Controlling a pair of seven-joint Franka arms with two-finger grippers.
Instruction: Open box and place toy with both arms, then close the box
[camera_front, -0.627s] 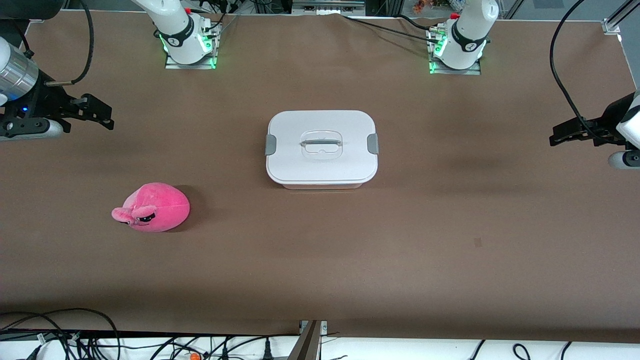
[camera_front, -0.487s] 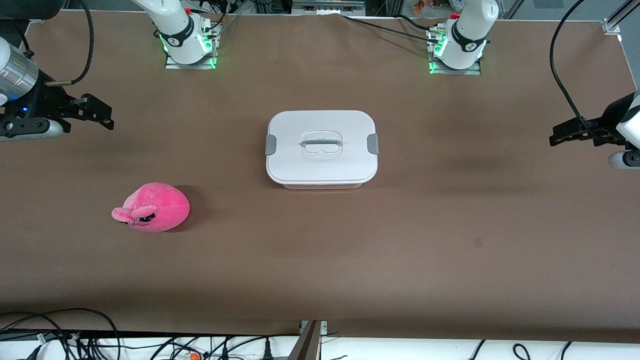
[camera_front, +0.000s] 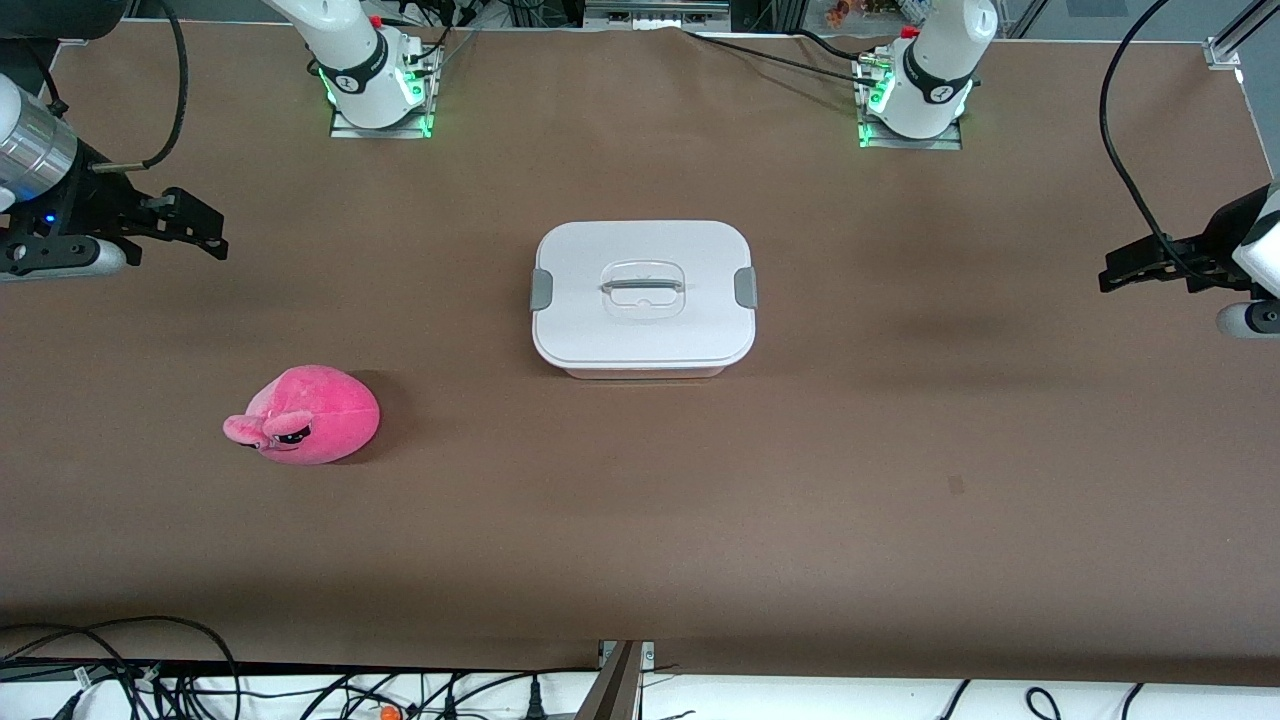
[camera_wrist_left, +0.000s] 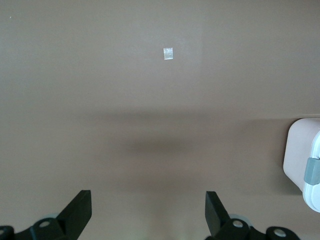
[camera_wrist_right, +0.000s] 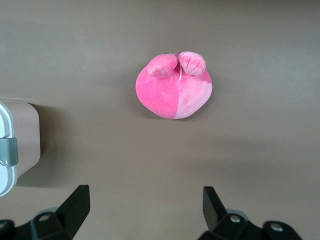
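Observation:
The box (camera_front: 643, 298) sits shut at the table's middle, white lid on, grey clips at both ends, clear handle on top. Its edge shows in the left wrist view (camera_wrist_left: 305, 167) and the right wrist view (camera_wrist_right: 15, 150). The hot-pink plush toy (camera_front: 305, 415) lies on the table nearer the front camera, toward the right arm's end; it also shows in the right wrist view (camera_wrist_right: 174, 91). My right gripper (camera_front: 195, 232) hangs open and empty over the table at the right arm's end (camera_wrist_right: 145, 207). My left gripper (camera_front: 1125, 272) hangs open and empty over the left arm's end (camera_wrist_left: 148, 210).
The brown table (camera_front: 640, 520) carries a small pale mark (camera_front: 955, 485), also in the left wrist view (camera_wrist_left: 168, 52). The arm bases (camera_front: 375, 85) (camera_front: 915, 100) stand at the table's edge farthest from the front camera. Cables (camera_front: 200, 680) lie off its near edge.

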